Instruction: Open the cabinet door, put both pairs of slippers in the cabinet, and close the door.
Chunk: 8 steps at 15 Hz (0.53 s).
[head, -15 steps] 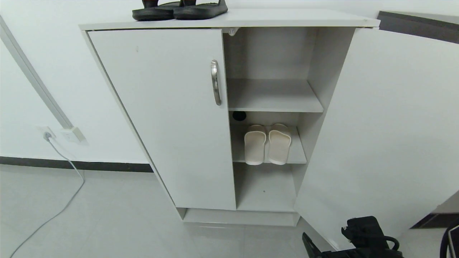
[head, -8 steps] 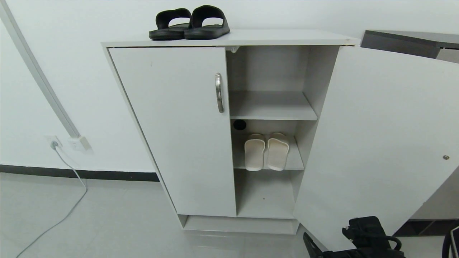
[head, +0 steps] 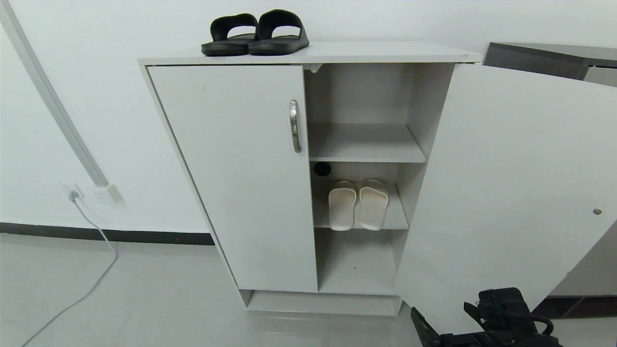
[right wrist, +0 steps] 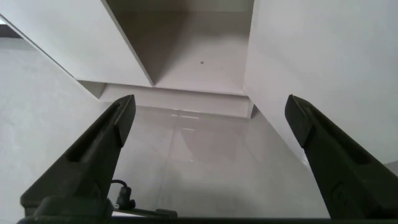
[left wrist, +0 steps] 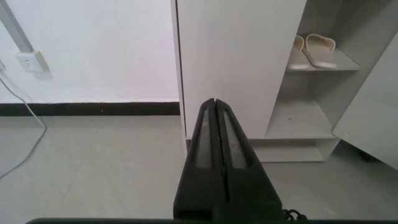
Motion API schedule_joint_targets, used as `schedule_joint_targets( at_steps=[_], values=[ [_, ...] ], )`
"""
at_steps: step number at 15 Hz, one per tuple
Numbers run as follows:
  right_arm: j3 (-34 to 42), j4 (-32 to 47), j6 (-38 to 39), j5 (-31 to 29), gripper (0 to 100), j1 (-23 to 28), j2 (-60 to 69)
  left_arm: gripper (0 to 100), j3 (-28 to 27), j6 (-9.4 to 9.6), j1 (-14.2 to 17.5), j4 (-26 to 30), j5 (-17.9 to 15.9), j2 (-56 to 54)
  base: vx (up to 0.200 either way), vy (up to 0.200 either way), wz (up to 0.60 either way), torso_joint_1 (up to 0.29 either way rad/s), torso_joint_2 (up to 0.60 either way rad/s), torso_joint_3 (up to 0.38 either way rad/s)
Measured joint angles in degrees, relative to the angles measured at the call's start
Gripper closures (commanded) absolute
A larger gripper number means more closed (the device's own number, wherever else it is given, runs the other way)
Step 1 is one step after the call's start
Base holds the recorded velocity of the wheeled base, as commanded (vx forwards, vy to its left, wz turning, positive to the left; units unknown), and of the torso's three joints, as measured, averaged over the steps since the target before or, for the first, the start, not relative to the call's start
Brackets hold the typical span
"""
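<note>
While the cabinet point(head: 385, 50) stands with its right door point(head: 506, 193) swung wide and its left door point(head: 236, 178) shut, one pair of slippers is inside it and one is on top. The black slippers point(head: 255, 34) sit side by side and touching on the cabinet's top, above the shut door. Their long axes run front to back, slightly slanted, with the strap ends toward the wall behind the cabinet and the heels near its front edge. The white slippers point(head: 358, 205) lie side by side on the cabinet's second shelf from the top. They also run front to back, strap ends deeper in and heels at the shelf's front lip.

The left pincer point(left wrist: 214, 106) is closed, its two fingers pressed flat together with nothing between them. It hangs low in front of the cabinet, aimed at the foot of the shut door. The right pincer point(right wrist: 208, 112) is spread wide and holds nothing. It is low over the floor point(right wrist: 205, 162), facing the cabinet's bottom compartment, beside the open door.
</note>
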<state>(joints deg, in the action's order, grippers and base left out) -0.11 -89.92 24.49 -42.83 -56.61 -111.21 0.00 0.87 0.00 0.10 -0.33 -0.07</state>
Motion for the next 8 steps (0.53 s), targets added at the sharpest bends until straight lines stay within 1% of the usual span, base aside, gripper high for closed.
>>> schedule_joint_targets(
  at_steps=[8],
  values=[
    [0.01,-0.07,0.11,-1.65,0,-0.05,-0.89,100,0.0,-0.13,0.0,0.0,0.06,0.0,0.0,0.2,0.0,0.007,0.0,0.001]
  ],
)
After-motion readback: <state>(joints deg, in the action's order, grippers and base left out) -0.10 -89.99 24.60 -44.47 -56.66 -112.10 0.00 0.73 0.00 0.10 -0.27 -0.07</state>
